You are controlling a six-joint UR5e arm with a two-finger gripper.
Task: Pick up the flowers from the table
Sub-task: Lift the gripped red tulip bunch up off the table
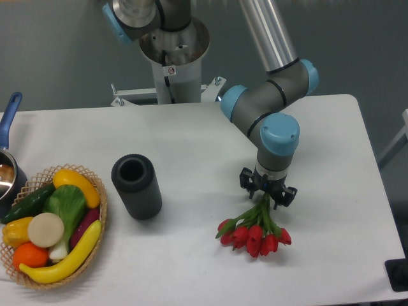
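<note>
The flowers (255,234) are a small bunch of red tulips with green stems, at the front right of the white table (191,140). The red heads point toward the front edge and the stems run up into my gripper (268,199). The gripper points straight down over the stem end and its dark fingers sit on either side of the stems. The fingers look closed on the stems, but the grip point is partly hidden by the gripper body. I cannot tell whether the heads rest on the table or hang just above it.
A black cylinder cup (136,186) stands left of the flowers. A wicker basket (95,217) of toy produce sits at the front left. A pot with a blue handle (9,115) is at the left edge. The robot base (172,57) stands behind the table.
</note>
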